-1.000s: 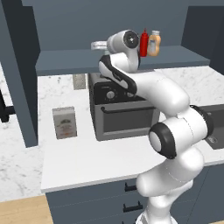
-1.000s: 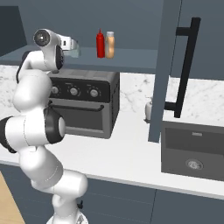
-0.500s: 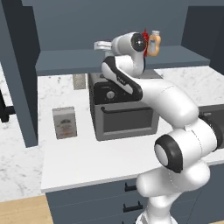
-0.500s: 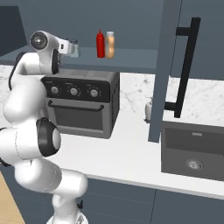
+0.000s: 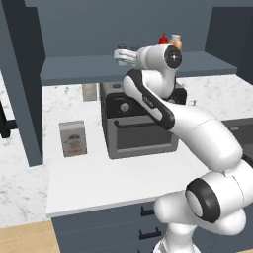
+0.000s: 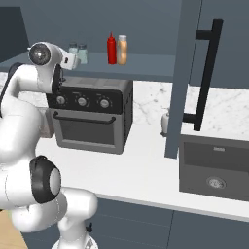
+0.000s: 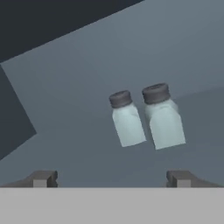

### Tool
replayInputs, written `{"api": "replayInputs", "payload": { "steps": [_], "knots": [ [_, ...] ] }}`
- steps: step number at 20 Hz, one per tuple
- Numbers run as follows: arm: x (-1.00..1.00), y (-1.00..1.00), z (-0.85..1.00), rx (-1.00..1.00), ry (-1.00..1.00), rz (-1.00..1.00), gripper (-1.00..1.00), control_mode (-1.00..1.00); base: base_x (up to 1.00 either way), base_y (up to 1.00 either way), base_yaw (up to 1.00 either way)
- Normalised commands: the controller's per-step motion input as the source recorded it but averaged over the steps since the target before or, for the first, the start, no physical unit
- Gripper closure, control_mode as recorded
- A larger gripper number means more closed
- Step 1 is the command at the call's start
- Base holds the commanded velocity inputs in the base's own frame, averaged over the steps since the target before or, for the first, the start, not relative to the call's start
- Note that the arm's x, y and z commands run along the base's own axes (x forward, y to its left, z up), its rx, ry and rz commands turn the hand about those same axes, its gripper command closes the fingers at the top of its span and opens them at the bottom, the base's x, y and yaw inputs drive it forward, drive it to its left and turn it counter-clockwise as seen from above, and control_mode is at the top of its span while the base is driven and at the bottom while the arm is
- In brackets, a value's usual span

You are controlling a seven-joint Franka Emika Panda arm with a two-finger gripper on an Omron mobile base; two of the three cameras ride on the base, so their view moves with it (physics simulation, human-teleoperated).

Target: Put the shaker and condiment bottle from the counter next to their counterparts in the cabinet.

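Note:
On the cabinet shelf two shakers stand side by side just ahead of my open, empty gripper. The smaller teal shaker is on the left and the taller, paler counterpart shaker on the right. In the right base view my gripper hangs at the shelf's front edge before the pair of shakers. The red condiment bottle stands touching the orange-amber bottle farther right on the shelf. The red bottle peeks over my wrist.
A black toaster oven sits on the marble counter under the shelf. A small carton stands left of it. A sink and an open cabinet door with a black handle are to the right.
My hand has drawn back a little from the two shakers while the wrist and elbow swung over. The shakers and bottles have stayed in place.

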Motion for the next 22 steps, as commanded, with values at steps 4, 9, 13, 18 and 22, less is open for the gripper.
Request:
{"api": "replayInputs", "payload": {
  "steps": [4, 9, 13, 18, 22],
  "knots": [
    [-0.88, -0.17, 0.00, 0.14, -0.01, 0.00, -1.00, -1.00, 0.00, 0.00, 0.00],
    [-0.96, -0.18, 0.00, 0.16, 0.00, 0.00, -1.00, -1.00, 0.00, 0.00, 0.00],
    [-1.00, -0.16, 0.01, 0.19, 0.00, 0.00, -1.00, -1.00, 0.00, 0.00, 0.00],
    [-1.00, -0.20, 0.00, 0.22, 0.00, 0.00, -1.00, -1.00, 0.00, 0.00, 0.00],
    [-1.00, -0.14, 0.00, 0.21, 0.00, 0.00, -1.00, -1.00, 0.00, 0.00, 0.00]
  ]
}}
